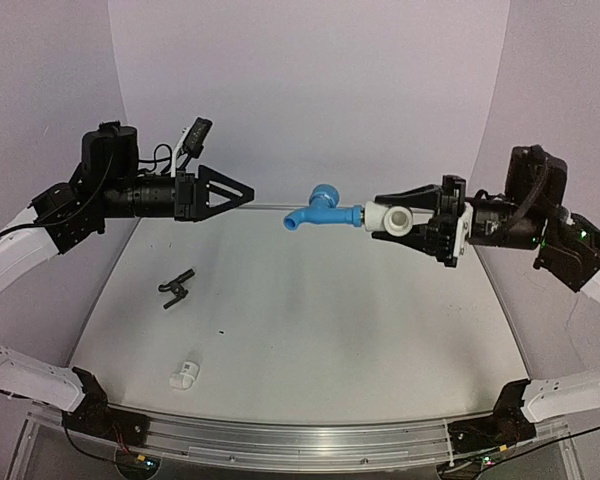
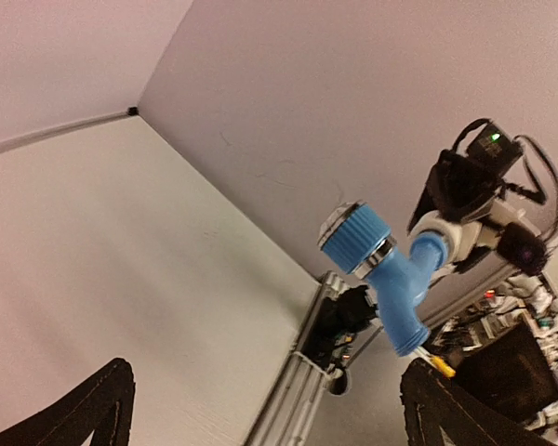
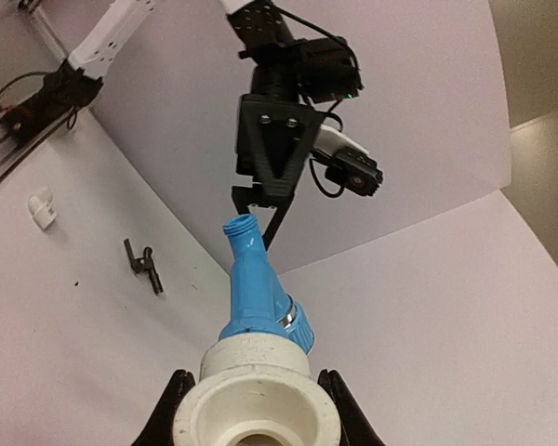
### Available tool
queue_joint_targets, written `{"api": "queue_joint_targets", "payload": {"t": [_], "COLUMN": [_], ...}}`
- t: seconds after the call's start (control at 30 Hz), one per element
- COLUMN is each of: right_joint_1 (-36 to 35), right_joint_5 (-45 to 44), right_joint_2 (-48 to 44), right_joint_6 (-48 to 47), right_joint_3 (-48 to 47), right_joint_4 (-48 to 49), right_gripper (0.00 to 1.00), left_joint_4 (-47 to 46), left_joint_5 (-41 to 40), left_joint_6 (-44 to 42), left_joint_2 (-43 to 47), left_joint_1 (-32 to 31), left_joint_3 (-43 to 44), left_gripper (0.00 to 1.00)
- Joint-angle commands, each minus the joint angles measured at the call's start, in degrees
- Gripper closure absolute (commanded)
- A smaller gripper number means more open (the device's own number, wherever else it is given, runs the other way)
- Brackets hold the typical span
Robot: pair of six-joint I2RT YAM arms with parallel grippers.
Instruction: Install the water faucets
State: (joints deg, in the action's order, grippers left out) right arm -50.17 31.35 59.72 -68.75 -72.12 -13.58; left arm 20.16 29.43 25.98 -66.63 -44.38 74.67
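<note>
Above the tabletop (image 1: 330, 330), our right gripper (image 1: 398, 218) clamps the white fitting (image 1: 388, 216) bearing the faucet (image 1: 320, 210); our left gripper (image 1: 245, 194) gapes wide, empty.

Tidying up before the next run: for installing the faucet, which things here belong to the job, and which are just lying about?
In the job: blue faucet, white pipe fitting carrying it, right gripper gripping that fitting, left gripper open nearby.
Lying about: small black part, small white piece.

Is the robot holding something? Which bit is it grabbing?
The right gripper pinches the white fitting by its sides; the blue tap sticks out of it. The left gripper holds nothing.
</note>
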Motion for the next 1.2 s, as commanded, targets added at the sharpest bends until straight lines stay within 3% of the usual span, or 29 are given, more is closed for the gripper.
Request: {"api": "queue_joint_targets", "payload": {"t": [0.0,0.2,0.43,0.67,1.17], "right_joint_1": [-0.23,-0.19,-0.30,-0.49,-2.48], "right_joint_5": [2.74,5.66,6.79,8.64,9.17], "right_joint_2": [-4.41,-5.82,-4.31,-1.73,0.28], "right_joint_6": [-17.98,-27.80,-30.97,-30.44,-21.19], "right_joint_3": [5.25,9.64,10.43,10.20,11.47], "right_joint_4": [4.52,8.89,10.45,14.39,19.28], "right_gripper": [1.00,1.00,1.00,1.00,1.00], "left_joint_4": [-14.01,-29.44,-36.04,-36.89,-31.27], "left_joint_5": [20.86,37.90,41.31,43.83,43.43], "left_joint_6": [13.11,23.23,27.75,28.31,19.90], "left_joint_2": [-0.83,-8.16,-10.31,-14.12,-15.56], "left_joint_1": [5.88,6.68,5.99,2.54,-1.89], "left_joint_3": [-3.88,-5.05,-6.33,-4.71,-0.73], "left_gripper": [0.00,0.00,0.00,0.01,0.38]}}
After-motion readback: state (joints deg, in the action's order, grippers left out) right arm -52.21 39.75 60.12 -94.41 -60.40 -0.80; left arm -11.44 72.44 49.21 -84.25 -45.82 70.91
